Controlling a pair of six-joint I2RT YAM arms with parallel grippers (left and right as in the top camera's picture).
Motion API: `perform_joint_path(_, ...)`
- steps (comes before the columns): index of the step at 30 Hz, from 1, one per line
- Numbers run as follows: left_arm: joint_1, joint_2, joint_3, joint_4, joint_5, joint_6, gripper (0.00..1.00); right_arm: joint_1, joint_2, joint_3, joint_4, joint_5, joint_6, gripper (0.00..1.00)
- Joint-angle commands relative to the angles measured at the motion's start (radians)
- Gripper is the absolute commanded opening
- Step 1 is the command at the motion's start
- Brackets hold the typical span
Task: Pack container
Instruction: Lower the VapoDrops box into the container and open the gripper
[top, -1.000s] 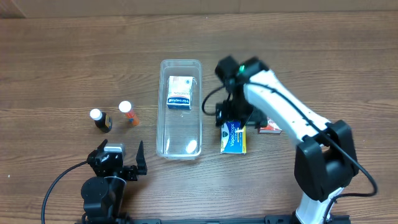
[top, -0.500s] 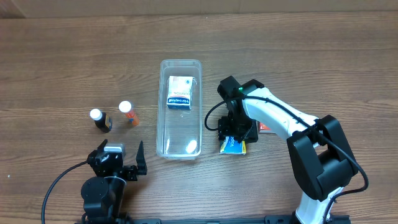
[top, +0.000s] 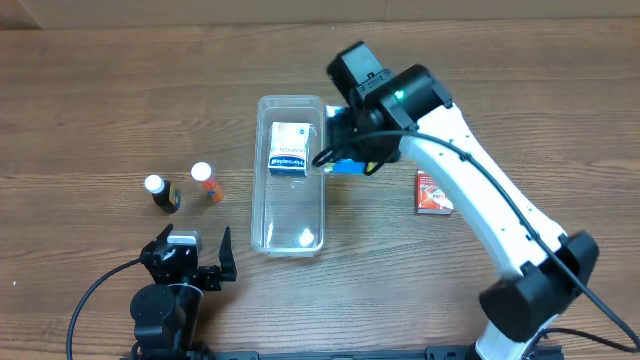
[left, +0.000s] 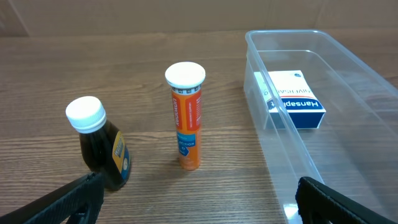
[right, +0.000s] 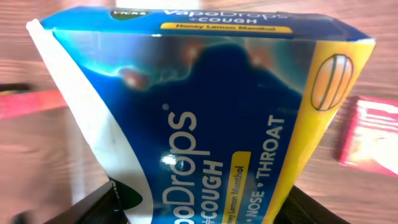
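Observation:
The container (top: 258, 190) is a clear long bin at the table's middle, also at the right of the left wrist view as the container (left: 283, 32). A white and blue box (top: 289, 148) lies flat in its far half. My right gripper (top: 350, 152) is shut on a blue and yellow cough-drops box (top: 348, 166), held in the air just beside the container's right rim. In the right wrist view that box (right: 205, 118) fills the frame between my fingers (right: 93, 208). My left gripper (top: 190, 252) rests open near the front edge, holding nothing.
An orange tube (top: 206, 181) and a dark bottle with a white cap (top: 161, 193) stand upright left of the container. The left wrist view shows the same tube (left: 186, 118) and bottle (left: 99, 149). A red box (top: 433, 193) lies flat to the right.
My right gripper closed on the cough-drops box where it lay on the table, lifted it, and carried it back and left to the container's right rim. The left arm has not moved.

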Motion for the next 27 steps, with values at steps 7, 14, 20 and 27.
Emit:
perform_joint_path(7, -0.006, -0.009, -0.004, 0.005, 0.009, -0.017, 1.0, 0.224, 0.115, -0.043, 0.098, -0.013, 0.157, 0.69)
perform_joint_path(14, -0.006, -0.01, -0.004, 0.005, 0.009, -0.017, 1.0, 0.249, 0.267, -0.062, 0.19, -0.014, 0.192, 0.71)
perform_joint_path(20, -0.006, -0.01, -0.004, 0.005, 0.009, -0.017, 1.0, 0.222, 0.28, -0.062, 0.219, -0.071, 0.213, 0.75)
perform_joint_path(27, -0.006, -0.01, -0.004, 0.005, 0.009, -0.017, 1.0, 0.224, 0.238, -0.024, 0.21, -0.109, 0.176, 0.88)
